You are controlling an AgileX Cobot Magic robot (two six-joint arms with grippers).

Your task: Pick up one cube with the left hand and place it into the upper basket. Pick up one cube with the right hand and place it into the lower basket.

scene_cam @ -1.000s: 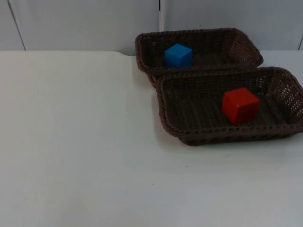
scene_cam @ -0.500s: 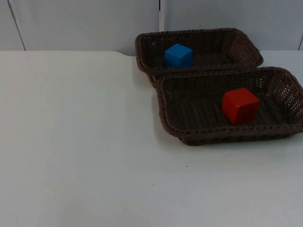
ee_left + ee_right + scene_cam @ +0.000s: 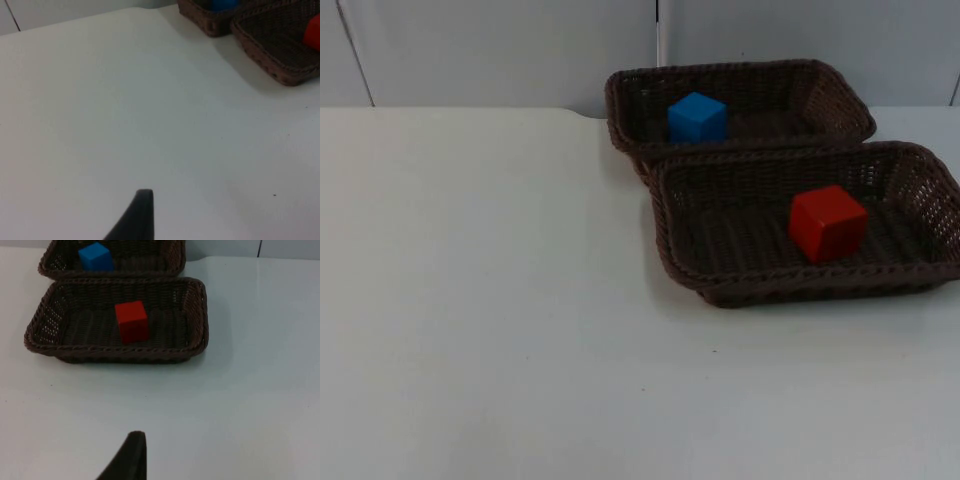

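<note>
**Cubes both in their baskets; the task looks finished**

Blue cube (image 3: 697, 117) lies inside the upper basket (image 3: 820, 90), and the red cube (image 3: 827, 222) lies inside the lower basket (image 3: 672, 250), sitting flat on the woven floor. Judged from this, both placements are done: one cube per basket, nothing loose on the white worktop (image 3: 500, 300), and nothing left to pick up.

Counted: two cubes, one blue and one red; two dark brown wicker baskets, set touching, the upper one against the grey partition wall (image 3: 500, 50).

Relative to the left gripper (image 3: 142, 196), whose wrist view looks across bare worktop, the baskets sit well ahead and off to one side, with only a corner of each and slivers of blue and red to be made out. Relative to the right gripper (image 3: 134, 440), the lower basket lies straight ahead with the red cube near its middle, and the upper basket with the blue cube lies just beyond it. Neither gripper is near a cube or touching a basket, and both arms appear to be waiting, drawn back from the work.

Of each gripper only one black fingertip can be seen, so I cannot tell whether either is apart or together; neither carries anything visible.
</note>
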